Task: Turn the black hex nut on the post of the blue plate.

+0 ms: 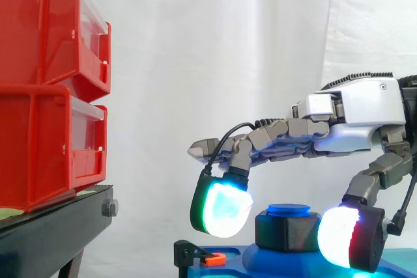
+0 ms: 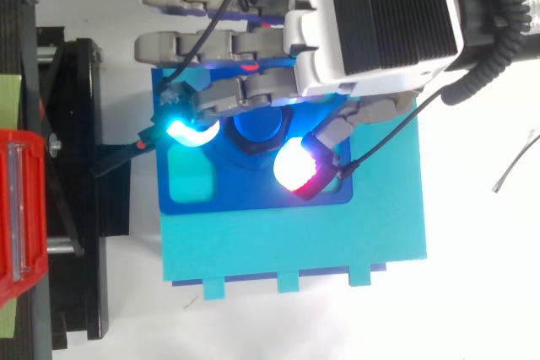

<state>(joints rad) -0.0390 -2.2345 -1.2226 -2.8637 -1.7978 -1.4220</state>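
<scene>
- Black, matte and six-sided, the black hex nut [image 1: 285, 232] sat on the post [image 1: 288, 209], under the post's round blue cap. The nut's axis stood upright.
- The post rose from the blue plate [image 2: 337, 242], a flat moulded slab lying on a turquoise slab.
- The hand [image 1: 352, 118] reached in level from the right and grasped the nut. A curled finger's glowing pad [image 1: 225, 211] was at its left and the thumb's pad [image 1: 342, 239] against its right.
- A white curtain [image 1: 195, 43] hung behind. Red bins [image 1: 45, 96] on a black stand [image 1: 52, 232] stood well apart.
</scene>
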